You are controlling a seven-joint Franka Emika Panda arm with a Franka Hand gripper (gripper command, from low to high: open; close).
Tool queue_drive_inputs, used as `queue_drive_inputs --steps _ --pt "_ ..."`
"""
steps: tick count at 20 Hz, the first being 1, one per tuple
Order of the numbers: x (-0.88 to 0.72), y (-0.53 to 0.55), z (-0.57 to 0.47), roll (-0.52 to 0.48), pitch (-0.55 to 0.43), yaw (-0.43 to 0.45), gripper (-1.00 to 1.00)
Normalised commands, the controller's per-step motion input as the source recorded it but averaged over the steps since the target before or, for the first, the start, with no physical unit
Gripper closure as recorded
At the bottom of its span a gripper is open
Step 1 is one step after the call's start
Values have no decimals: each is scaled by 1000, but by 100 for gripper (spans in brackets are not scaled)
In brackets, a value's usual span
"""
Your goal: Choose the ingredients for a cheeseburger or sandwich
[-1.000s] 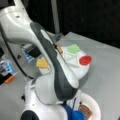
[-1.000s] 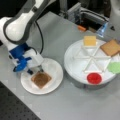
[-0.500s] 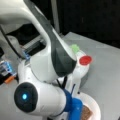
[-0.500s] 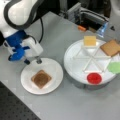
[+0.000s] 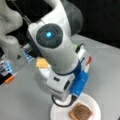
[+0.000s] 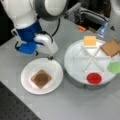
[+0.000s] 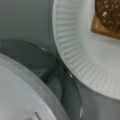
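A white paper plate (image 6: 27, 86) holds a tan toast square with a dark brown patty on top (image 6: 41, 78); this stack also shows in a front view (image 5: 80, 112) and at the wrist view's top right (image 7: 107, 17). The round divided tray (image 6: 75, 53) carries the yellow-orange cheese square (image 6: 90, 40), a second toast square (image 6: 111, 47), the green leaf piece (image 6: 115, 67) and the red disc (image 6: 94, 78). My gripper (image 6: 50, 57) hangs over the gap between the plate's far rim and the tray, and I see nothing in it.
The arm's white and blue body (image 5: 62, 65) fills the middle of a front view and hides most of the tray. Boxes and a small orange item (image 6: 81, 28) sit behind the tray. In the wrist view, the tray's rim (image 7: 25, 82) lies close beside the plate's rim (image 7: 70, 50).
The gripper has moved off the plate's left side and across toward the tray. The toast and patty stay on the plate.
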Motion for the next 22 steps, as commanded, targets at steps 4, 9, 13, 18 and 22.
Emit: queue_drive_inputs --steps 4,9,13,18,22 --pt "-593 356 -34 -379 -178 -29 -100" --pt "-607 339 -108 -226 -213 54 -100" --pt "-501 295 -158 -242 -138 85 -100" --pt "-422 308 -234 -226 -151 35 -100" --pt "-462 308 -242 -197 -171 -10 -100"
